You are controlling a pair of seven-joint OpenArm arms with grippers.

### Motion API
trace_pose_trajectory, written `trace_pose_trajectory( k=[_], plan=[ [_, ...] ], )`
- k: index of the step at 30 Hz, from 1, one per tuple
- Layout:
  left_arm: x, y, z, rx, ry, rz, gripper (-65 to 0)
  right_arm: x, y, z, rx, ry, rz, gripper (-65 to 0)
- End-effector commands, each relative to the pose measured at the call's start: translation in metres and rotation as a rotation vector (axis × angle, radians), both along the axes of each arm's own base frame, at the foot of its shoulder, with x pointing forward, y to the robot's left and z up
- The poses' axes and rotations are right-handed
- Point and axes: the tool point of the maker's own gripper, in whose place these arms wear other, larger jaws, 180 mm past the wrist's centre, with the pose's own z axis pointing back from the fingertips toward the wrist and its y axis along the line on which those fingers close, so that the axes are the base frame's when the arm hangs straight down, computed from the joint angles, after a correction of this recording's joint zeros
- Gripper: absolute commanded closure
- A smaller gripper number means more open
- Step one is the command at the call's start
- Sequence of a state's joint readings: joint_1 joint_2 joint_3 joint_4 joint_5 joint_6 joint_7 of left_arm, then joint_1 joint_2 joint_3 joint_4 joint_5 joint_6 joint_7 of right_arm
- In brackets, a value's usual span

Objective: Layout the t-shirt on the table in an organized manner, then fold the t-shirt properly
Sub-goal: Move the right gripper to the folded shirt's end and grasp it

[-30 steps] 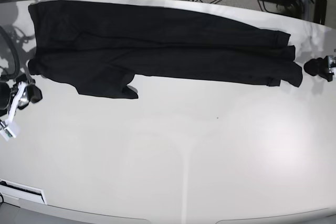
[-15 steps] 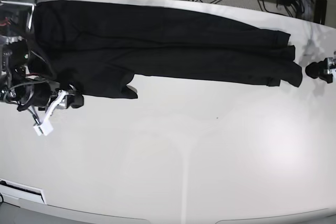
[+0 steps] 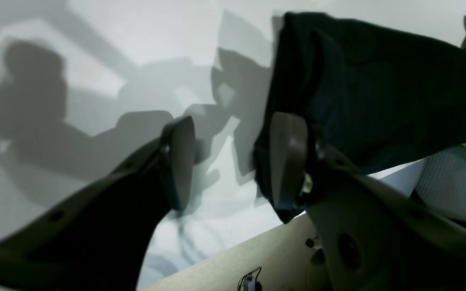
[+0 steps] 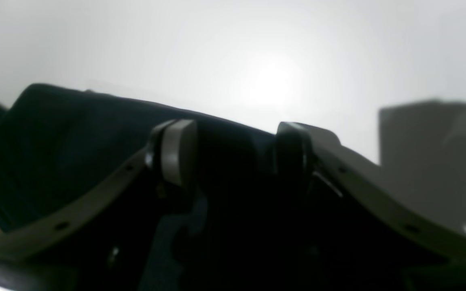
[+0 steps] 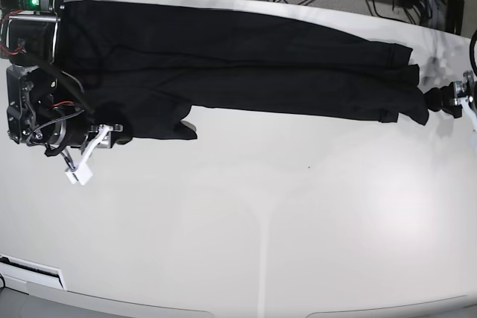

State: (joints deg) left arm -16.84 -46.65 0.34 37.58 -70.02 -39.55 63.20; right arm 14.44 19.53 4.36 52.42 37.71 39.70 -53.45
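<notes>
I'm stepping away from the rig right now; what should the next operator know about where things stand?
Left tool: open, one finger against the t-shirt end, nothing clamped.
Right tool: open, low at the shirt's other end, fabric between its fingers, not gripped.
The t-shirt lies stretched as a long band along the far side of the table, one flap sticking out toward the near side.
Done: shirt laid lengthwise, apparently folded once.
Left: grip both ends, finish the folding, tidy the flap.
</notes>
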Motion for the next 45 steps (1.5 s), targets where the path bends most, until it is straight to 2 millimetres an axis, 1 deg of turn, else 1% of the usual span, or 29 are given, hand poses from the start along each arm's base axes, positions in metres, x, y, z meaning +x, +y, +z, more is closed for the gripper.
trace_pose_trajectory(
  k=[1,4,6,7,10,12,14,18,21,25,29,35,38,40,45],
  plan=[
    [0.010,0.011,0.016,0.015,-0.044,0.007,-31.2,0.004,0.002,0.004,-0.022,-0.010,0.040,-33.3],
    [0.010,0.011,0.016,0.016,-0.044,0.006,-31.2,-0.007,0.020,-0.005,-0.046,0.018,0.133,-32.3],
    [0.010,0.011,0.016,0.016,-0.044,0.006,-31.2,-0.009,0.027,-0.007,-0.055,0.020,0.173,-27.7],
    [0.010,0.011,0.016,0.016,-0.044,0.006,-31.2,-0.008,0.030,-0.007,-0.059,0.019,0.185,-22.7],
    [0.010,0.011,0.016,0.016,-0.044,0.006,-31.2,0.001,0.029,0.000,-0.068,0.006,0.196,0.0],
    [0.010,0.011,0.016,0.016,-0.044,0.006,-31.2,0.005,0.027,0.007,-0.082,0.013,0.210,0.0],
    [0.010,0.011,0.016,0.016,-0.044,0.006,-31.2,0.006,0.031,0.019,-0.057,0.022,0.224,0.0],
    [0.011,0.011,0.017,0.015,-0.048,0.008,-31.2,0.006,0.054,0.056,0.087,-0.017,0.250,0.0],
    [0.011,0.011,0.016,0.015,-0.047,0.008,-31.2,0.001,0.063,0.076,0.121,-0.087,0.273,0.0],
    [0.011,0.011,0.016,0.015,-0.047,0.008,-31.2,-0.016,0.071,0.098,0.113,-0.184,0.310,0.0],
    [0.011,0.011,0.016,0.016,-0.047,0.008,-31.2,-0.045,0.077,0.114,0.089,-0.257,0.346,0.0],
    [0.011,0.011,0.016,0.015,-0.047,0.008,-31.2,-0.092,0.080,0.130,0.035,-0.292,0.400,0.0],
    [0.011,0.011,0.016,0.016,-0.047,0.008,-31.2,-0.113,0.081,0.133,0.019,-0.288,0.417,0.0],
    [0.011,0.011,0.016,0.015,-0.047,0.008,-31.2,-0.126,0.083,0.130,0.017,-0.266,0.429,0.0],
    [0.011,0.011,0.017,0.015,-0.049,0.009,-31.2,-0.157,0.079,0.113,0.006,-0.161,0.448,0.0]
  ],
)
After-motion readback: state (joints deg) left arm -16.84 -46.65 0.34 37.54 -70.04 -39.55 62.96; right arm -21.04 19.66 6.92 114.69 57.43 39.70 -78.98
